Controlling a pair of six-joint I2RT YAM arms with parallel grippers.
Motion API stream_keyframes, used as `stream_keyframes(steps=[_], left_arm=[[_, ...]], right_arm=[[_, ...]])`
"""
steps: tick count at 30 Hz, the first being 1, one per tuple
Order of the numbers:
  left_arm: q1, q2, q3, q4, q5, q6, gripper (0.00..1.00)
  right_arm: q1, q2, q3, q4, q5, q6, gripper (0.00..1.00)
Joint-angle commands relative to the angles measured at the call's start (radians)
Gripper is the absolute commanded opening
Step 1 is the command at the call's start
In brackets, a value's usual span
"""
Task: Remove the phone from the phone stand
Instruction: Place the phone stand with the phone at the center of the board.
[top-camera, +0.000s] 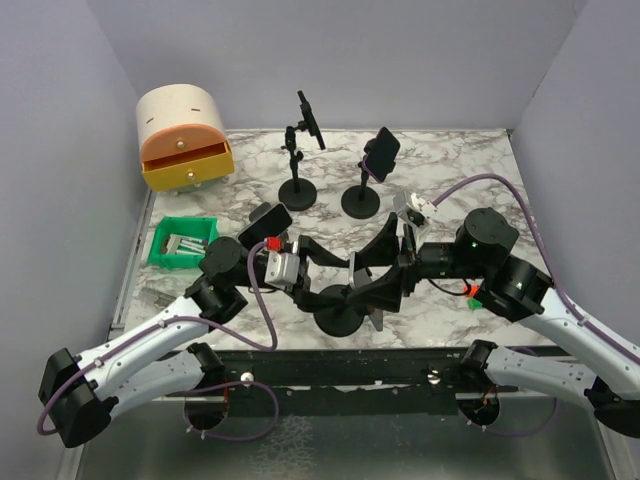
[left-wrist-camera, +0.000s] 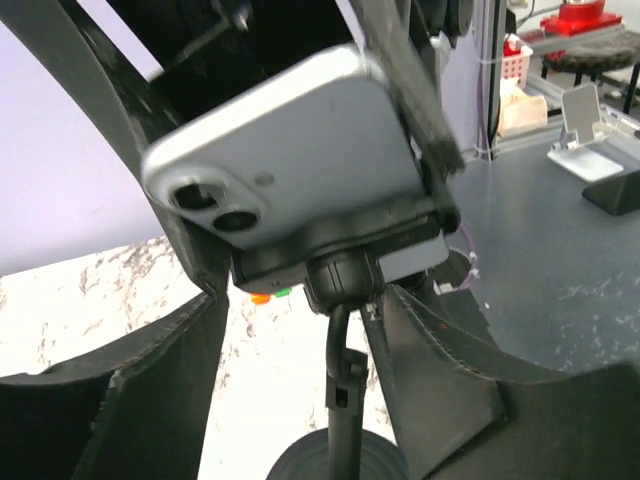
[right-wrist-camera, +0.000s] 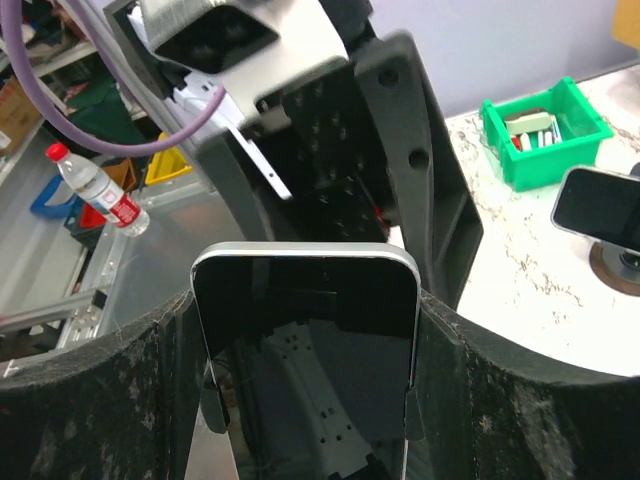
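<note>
The phone (right-wrist-camera: 305, 350) stands screen-on between my right gripper's (right-wrist-camera: 305, 300) fingers, which press against both of its long edges. In the left wrist view the phone's silver back (left-wrist-camera: 290, 150) with two lenses sits tilted in the clamp of the black phone stand (left-wrist-camera: 345, 400). My left gripper (left-wrist-camera: 315, 330) is open, its fingers either side of the stand's stem and clear of it. From above, the left gripper (top-camera: 325, 285) and right gripper (top-camera: 385, 265) meet over the stand's round base (top-camera: 340, 318) near the front edge.
Two more stands with phones (top-camera: 310, 118) (top-camera: 382, 150) stand at the back, and another phone (top-camera: 270, 222) sits just behind my left wrist. A green bin (top-camera: 183, 243) and a cream and orange drawer box (top-camera: 183, 135) occupy the left side.
</note>
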Motion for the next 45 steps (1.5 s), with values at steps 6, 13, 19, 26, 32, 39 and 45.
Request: stream_keyframes(steps=[6, 13, 19, 26, 32, 39, 45], left_arm=[[-0.006, -0.101, -0.027, 0.016, -0.162, 0.055, 0.99], [-0.006, -0.223, -0.074, -0.085, -0.451, 0.035, 0.99], [-0.005, -0.234, -0.107, -0.108, -0.554, 0.019, 0.99], [-0.006, -0.16, -0.115, -0.118, -0.562, -0.048, 0.99], [-0.004, -0.107, -0.094, -0.14, -0.546, -0.062, 0.99], [-0.004, -0.171, -0.106, -0.153, -0.56, -0.044, 0.98], [-0.005, -0.276, -0.133, -0.158, -0.61, -0.013, 0.95]], right_arm=[[0.004, -0.091, -0.02, 0.018, 0.24, -0.079, 0.4], [0.004, -0.08, -0.037, -0.041, 0.737, -0.134, 0.37], [0.004, -0.037, -0.074, -0.004, 0.882, -0.143, 0.36], [0.006, 0.004, -0.089, 0.004, 1.025, -0.08, 0.32], [0.018, 0.037, -0.093, 0.042, 1.062, -0.076, 0.31], [0.018, 0.042, -0.102, 0.163, 0.885, 0.073, 0.31], [0.018, 0.044, -0.204, 0.325, 0.859, 0.257, 0.31]])
